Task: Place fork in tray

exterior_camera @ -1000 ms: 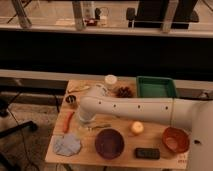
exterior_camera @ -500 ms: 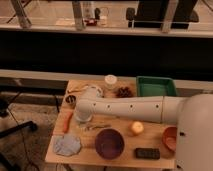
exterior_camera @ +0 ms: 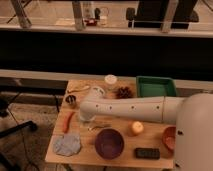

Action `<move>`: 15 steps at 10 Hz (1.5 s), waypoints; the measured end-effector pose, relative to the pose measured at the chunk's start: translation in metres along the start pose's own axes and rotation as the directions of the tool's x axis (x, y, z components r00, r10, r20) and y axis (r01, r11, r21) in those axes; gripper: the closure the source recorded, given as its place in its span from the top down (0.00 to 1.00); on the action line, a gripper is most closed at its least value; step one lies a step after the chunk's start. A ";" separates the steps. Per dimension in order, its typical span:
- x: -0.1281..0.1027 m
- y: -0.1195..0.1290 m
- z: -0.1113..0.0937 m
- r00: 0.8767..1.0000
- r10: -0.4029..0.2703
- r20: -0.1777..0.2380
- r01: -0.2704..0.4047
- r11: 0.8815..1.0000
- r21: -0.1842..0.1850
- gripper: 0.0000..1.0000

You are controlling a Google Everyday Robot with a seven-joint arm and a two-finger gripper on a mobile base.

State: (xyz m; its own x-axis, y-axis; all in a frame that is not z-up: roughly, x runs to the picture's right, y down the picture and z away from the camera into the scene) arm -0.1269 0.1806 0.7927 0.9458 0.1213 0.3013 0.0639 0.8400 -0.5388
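The fork [exterior_camera: 99, 126] is a thin silvery piece lying on the wooden table just above the purple bowl [exterior_camera: 109, 142]. The green tray [exterior_camera: 172, 89] stands at the table's back right corner. My white arm reaches across the table from the right. My gripper [exterior_camera: 86, 117] is at the arm's left end, pointing down over the table just left of the fork and right of the orange stick [exterior_camera: 68, 121]. The arm hides the table's middle.
Also on the table are a grey cloth [exterior_camera: 67, 145] at front left, a black block [exterior_camera: 147, 153] at front, a yellow ball [exterior_camera: 137, 128], an orange-red bowl [exterior_camera: 169, 138] at right, a pine cone [exterior_camera: 124, 92], a white cup [exterior_camera: 110, 79] and a dark round object [exterior_camera: 71, 99].
My arm has moved slightly to the right, bringing the gripper down beside the fork. The objects on the table have not moved.
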 end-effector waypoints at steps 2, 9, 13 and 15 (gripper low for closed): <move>0.016 -0.004 -0.002 0.999 0.027 -0.030 -0.026 1.000 0.015 0.80; 0.047 -0.008 0.006 0.992 0.066 -0.108 -0.064 0.998 0.020 0.80; 0.060 -0.005 0.014 0.990 0.076 -0.115 -0.078 0.997 -0.010 0.80; 0.068 -0.002 0.019 0.989 0.091 -0.120 -0.095 0.995 -0.027 0.80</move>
State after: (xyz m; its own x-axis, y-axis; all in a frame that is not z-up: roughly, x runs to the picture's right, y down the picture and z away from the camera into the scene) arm -0.0684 0.1974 0.8296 0.9791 0.1328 0.1541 -0.0177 0.8101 -0.5860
